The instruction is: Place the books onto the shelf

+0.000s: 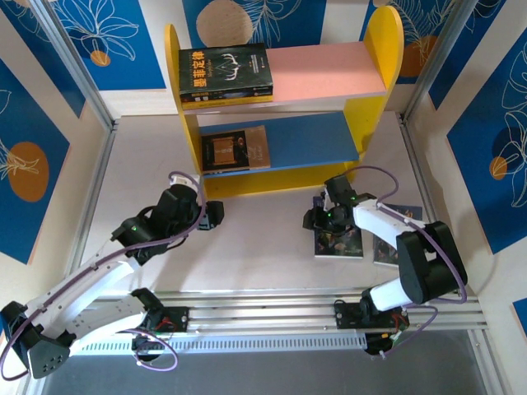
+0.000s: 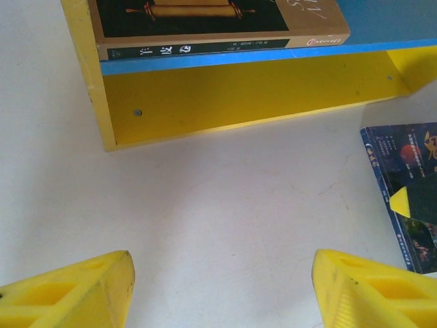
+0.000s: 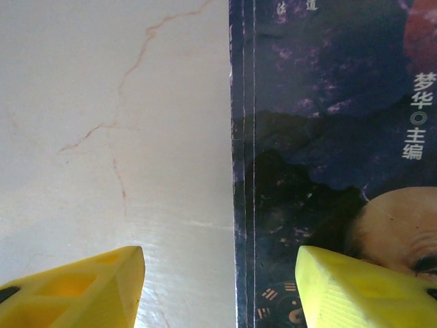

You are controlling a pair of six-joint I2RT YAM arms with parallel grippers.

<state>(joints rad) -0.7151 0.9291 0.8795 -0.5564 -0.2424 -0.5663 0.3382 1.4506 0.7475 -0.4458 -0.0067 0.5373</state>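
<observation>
The shelf [image 1: 384, 49] stands at the back of the table. A black book [image 1: 225, 74] lies on its pink board, and a brown book [image 1: 235, 152] lies on its blue board. On the table to the right lie two more dark books [image 1: 342, 242] [image 1: 387, 247], the second partly hidden by the right arm. My right gripper [image 1: 317, 219] is open low over the nearer book [image 3: 328, 137]. Its jaws straddle the book's left edge, one finger [image 3: 82, 290] over the table and the other over the cover. My left gripper [image 1: 216, 214] hangs open over bare table in front of the shelf [image 2: 239, 96].
White walls with blue panels close in the table on the left, back and right. In the left wrist view the brown book [image 2: 205, 27] lies on the blue board and a dark book [image 2: 410, 184] shows at the right. A metal rail [image 1: 263, 309] runs along the near edge.
</observation>
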